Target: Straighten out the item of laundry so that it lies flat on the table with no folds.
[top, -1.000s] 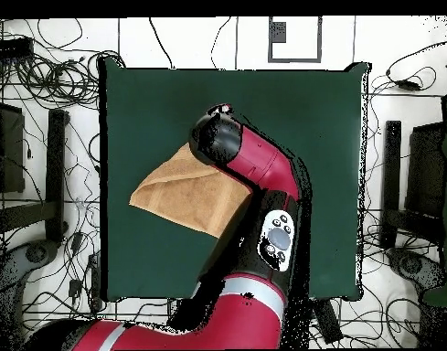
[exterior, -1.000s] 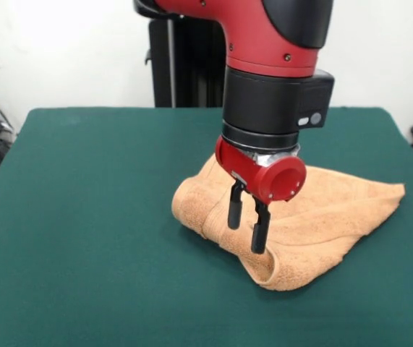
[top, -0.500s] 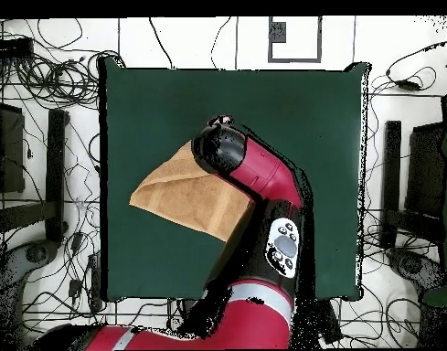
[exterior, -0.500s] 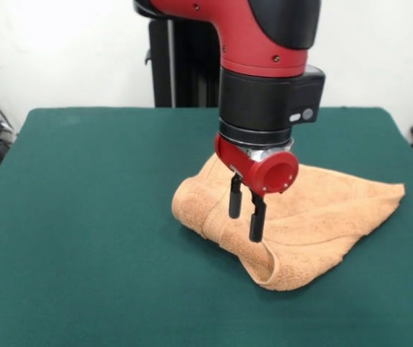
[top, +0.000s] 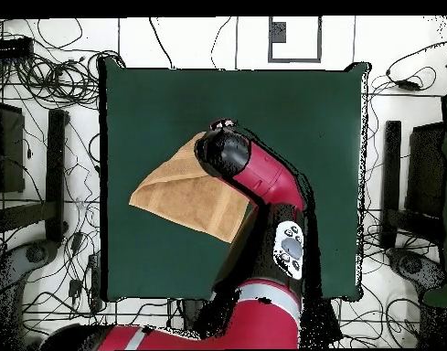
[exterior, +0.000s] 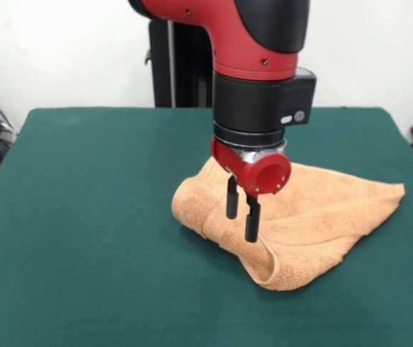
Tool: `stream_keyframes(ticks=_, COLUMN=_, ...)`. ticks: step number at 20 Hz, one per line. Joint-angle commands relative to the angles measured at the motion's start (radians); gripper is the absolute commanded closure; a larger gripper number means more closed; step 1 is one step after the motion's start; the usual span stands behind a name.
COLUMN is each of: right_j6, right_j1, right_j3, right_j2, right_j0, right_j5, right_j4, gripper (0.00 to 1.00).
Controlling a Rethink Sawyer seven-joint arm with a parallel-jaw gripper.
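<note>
- The towel [exterior: 307, 217], orange-tan terry, lies bunched and folded on the green table [exterior: 83, 217] in the front view, a little right of the table's middle.
- Its left end is rolled over into a rounded fold; its near edge curls up into a loop at the front; its right end tapers to a flat corner pointing toward the table's right side.
- A woven band runs along the rolled left part.
- The gripper [exterior: 241, 215] hangs from the red and black arm over the left half of the towel, its two black fingers [exterior: 231, 204] pointing down.
- The fingers are fully open with a gap between them and nothing held in it; their tips are low over the cloth, just above or at the fold, and I cannot tell whether they touch it.
- In the overhead view the towel [top: 186, 196] shows as a folded, roughly triangular shape left of the centre of the table [top: 300, 110], one pointed corner toward the table's left edge.
- The arm crosses the table from the bottom and covers the towel's right part; the gripper's fingers are hidden under the wrist here.
- Cables lie on the floor around the table.
</note>
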Motion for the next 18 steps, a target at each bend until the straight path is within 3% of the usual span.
stream_keyframes(ticks=1, right_j6=0.089, right_j1=0.041, right_j3=0.093, right_j2=0.146, right_j0=0.008, right_j5=-0.066, right_j4=-0.038, gripper=0.00)
stream_keyframes(ticks=18, right_j6=0.131, right_j1=0.025, right_j3=0.130, right_j2=0.143, right_j0=0.039, right_j5=-0.061, right_j4=-0.018, gripper=0.00)
